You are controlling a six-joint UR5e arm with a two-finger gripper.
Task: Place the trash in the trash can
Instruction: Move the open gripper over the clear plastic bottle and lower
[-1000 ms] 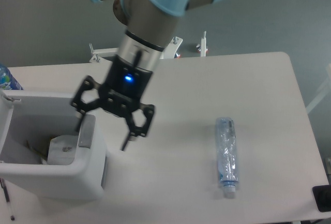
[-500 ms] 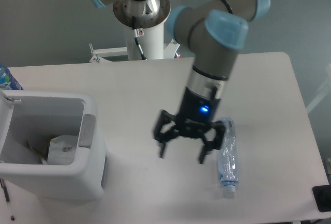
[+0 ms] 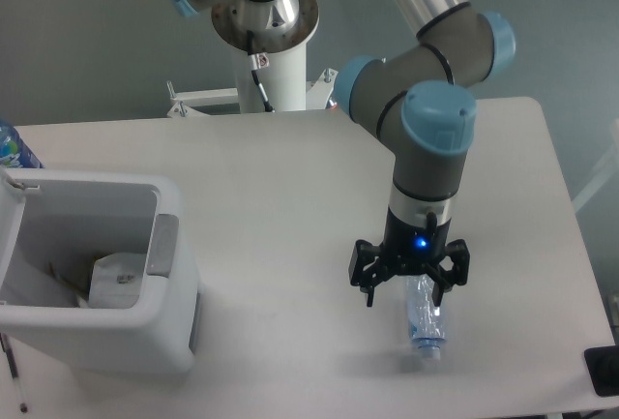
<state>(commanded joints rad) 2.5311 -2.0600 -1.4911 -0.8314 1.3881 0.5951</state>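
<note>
My white table (image 3: 290,177) carries the white trash can (image 3: 106,337) at its left front; the crushed clear bottle (image 3: 426,320) lies flat toward the right front.

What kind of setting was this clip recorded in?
Probably a robotics lab or test cell: an arm on a white pedestal works at a bare white table over a plain grey floor, its gripper above a crushed bottle.
</note>
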